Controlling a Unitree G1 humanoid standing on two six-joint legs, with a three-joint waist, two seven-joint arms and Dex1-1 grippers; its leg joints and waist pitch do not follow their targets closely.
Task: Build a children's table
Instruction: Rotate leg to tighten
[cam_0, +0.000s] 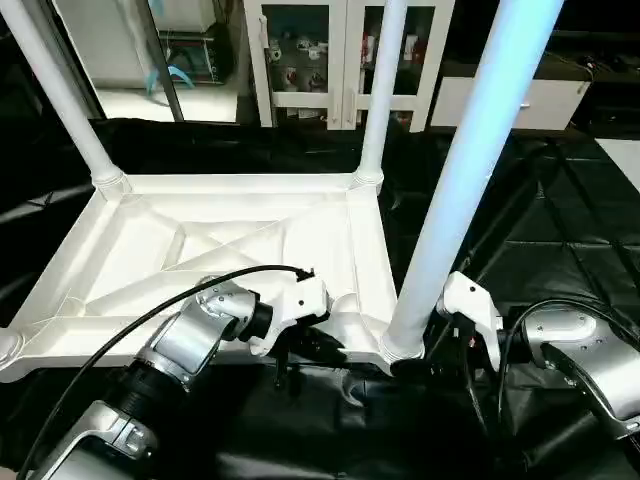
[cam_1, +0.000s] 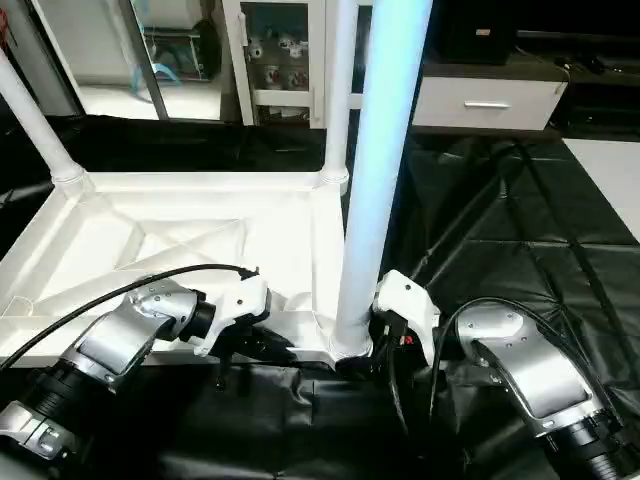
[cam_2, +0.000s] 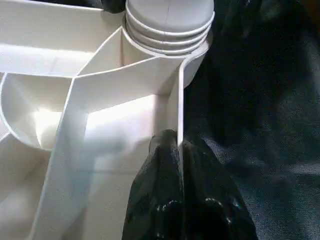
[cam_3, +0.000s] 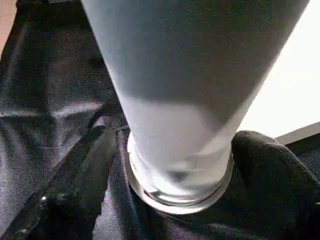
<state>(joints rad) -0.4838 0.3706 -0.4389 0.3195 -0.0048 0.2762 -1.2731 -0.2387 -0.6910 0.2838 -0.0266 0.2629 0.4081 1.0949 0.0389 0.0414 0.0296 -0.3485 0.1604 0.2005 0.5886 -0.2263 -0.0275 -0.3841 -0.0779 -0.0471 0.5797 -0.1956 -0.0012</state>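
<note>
Pinching the tabletop (cam_0: 200, 240) rim with our left gripper (cam_2: 178, 145), we held our right gripper (cam_3: 170, 165) spread around the five-o'clock leg (cam_0: 470, 170).

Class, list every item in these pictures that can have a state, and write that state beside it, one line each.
White plastic square tabletop: upside down, ribs up, on black floor covering.
Near white tube leg: upright in its corner socket.
Two far white legs: upright in sockets.
Left end effector: shut on the tabletop's rim.
Right end effector: open, straddling the near leg's base.

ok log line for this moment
left gripper: shut on tabletop edge wall | right gripper: fingers straddle near-right leg base | legs upright: three
</note>
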